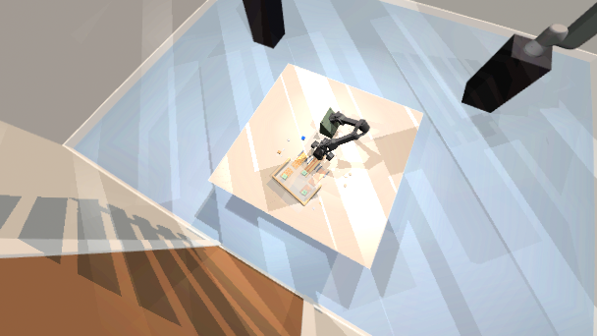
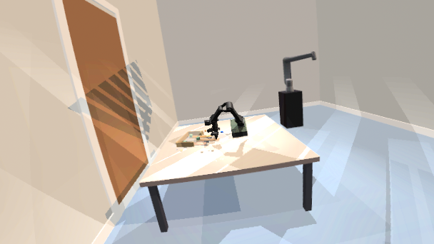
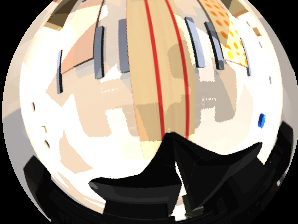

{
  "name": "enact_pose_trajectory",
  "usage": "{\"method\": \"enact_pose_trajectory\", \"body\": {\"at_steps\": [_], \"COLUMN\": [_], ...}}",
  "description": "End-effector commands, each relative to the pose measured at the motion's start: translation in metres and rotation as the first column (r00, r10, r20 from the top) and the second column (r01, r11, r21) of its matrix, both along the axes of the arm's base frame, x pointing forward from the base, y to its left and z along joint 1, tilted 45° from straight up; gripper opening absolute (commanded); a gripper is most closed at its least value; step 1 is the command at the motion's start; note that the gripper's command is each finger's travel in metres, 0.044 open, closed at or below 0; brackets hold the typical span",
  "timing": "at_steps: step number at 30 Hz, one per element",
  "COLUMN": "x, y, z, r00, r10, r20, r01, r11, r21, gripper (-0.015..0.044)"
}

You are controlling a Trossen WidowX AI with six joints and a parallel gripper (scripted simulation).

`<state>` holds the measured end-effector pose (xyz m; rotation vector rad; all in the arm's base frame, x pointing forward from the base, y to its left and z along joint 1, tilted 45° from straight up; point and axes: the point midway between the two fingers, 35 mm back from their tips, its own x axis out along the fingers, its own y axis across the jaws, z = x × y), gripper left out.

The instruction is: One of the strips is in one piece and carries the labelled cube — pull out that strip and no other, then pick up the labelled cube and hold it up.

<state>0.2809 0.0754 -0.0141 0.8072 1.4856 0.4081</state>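
Note:
My gripper [image 3: 169, 136] [image 2: 215, 138] is shut, its fingertips together at the near end of a tan strip [image 3: 142, 75] with two red lines. Whether the tips touch that strip cannot be told. A yellow strip [image 3: 220, 25] with orange dots lies on one side and a pinkish strip [image 3: 82, 45] on the other. The strips run into a shallow wooden-walled tray [image 1: 289, 191] [image 2: 185, 144]. Three greenish cubes [image 1: 285, 177] [image 1: 304, 173] [image 1: 304, 193] are in the tray; their labels are too small to read. The far strip ends are outside the wrist view.
Upright grey-blue guides [image 3: 100, 52] [image 3: 195, 42] flank the strips. A small blue block [image 1: 302, 138] [image 2: 221, 132] [image 3: 261, 120] lies on the table [image 1: 275, 105] [image 2: 271, 144] near the arm's dark base. Small orange and pale bits lie either side of the tray.

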Motion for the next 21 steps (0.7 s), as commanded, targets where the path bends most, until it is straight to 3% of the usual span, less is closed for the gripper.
{"method": "enact_pose_trajectory", "body": {"at_steps": [1, 21], "x": [-0.014, -0.043], "y": [0.007, 0.013], "z": [-0.004, 0.0], "r00": [0.999, 0.999], "r10": [0.013, 0.013], "r20": [-0.033, -0.035], "r01": [-0.012, -0.012], "r11": [1.0, 1.0], "r21": [0.01, 0.01], "gripper": [0.0, 0.0]}}
